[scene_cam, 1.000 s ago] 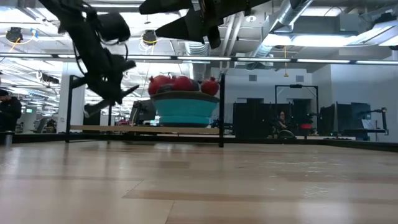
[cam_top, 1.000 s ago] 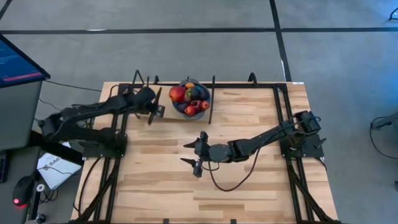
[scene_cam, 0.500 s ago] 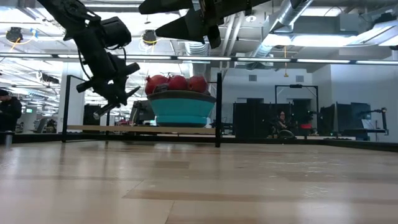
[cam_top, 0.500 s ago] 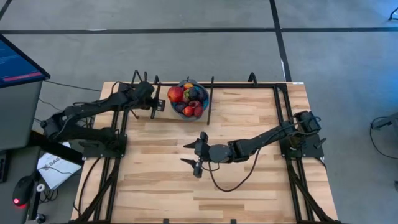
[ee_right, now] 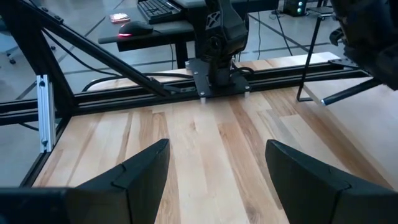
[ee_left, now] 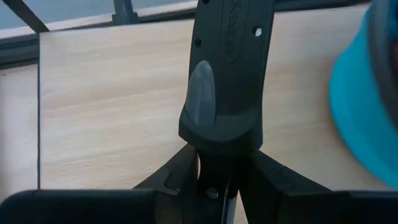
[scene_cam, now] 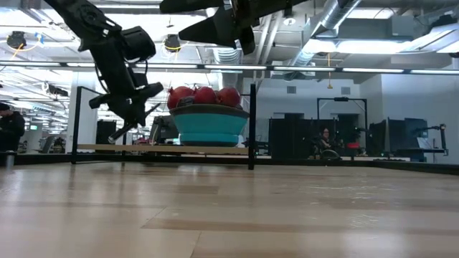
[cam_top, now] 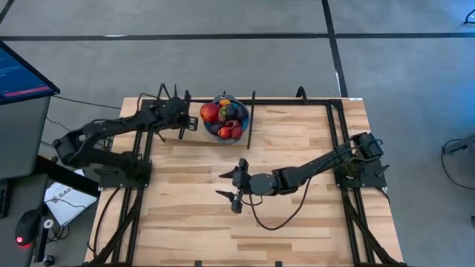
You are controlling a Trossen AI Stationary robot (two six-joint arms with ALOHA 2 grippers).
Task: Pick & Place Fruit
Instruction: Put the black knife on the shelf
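Observation:
The fruit [cam_top: 223,119], mostly red and dark pieces, is piled in the round blue bowl [cam_top: 244,117] at the table's far edge. In the low view the fruit [scene_cam: 204,95] rises above the bowl's wall [scene_cam: 211,127]. My left gripper [cam_top: 185,124] hangs just left of the bowl, above the table [scene_cam: 133,107], and is shut on the black-handled knife [ee_left: 227,74]. The bowl [ee_left: 367,106] shows beside the knife in the left wrist view. My right gripper [cam_top: 225,183] hovers open over the table's middle [ee_right: 217,180] and holds nothing. My left gripper [ee_left: 217,183] pinches the knife between its two fingers at the narrow part just behind the handle's wide end [ee_left: 217,158]. The black handle sticks out forward past the fingertips. The knife is lifted clear of the table. The fingers point mostly down, toward the table.
A thin black post [cam_top: 251,119] stands just right of the bowl, and black rails run along the table's far, left and right edges. The near half of the wooden top [cam_top: 223,230] is bare. People [scene_cam: 326,140] sit far off in the room behind.
My left gripper, still shut on the knife, has moved a little toward the table's far edge and tipped. The bowl has slid slightly toward the table's left, and the fruit in it has shifted about.

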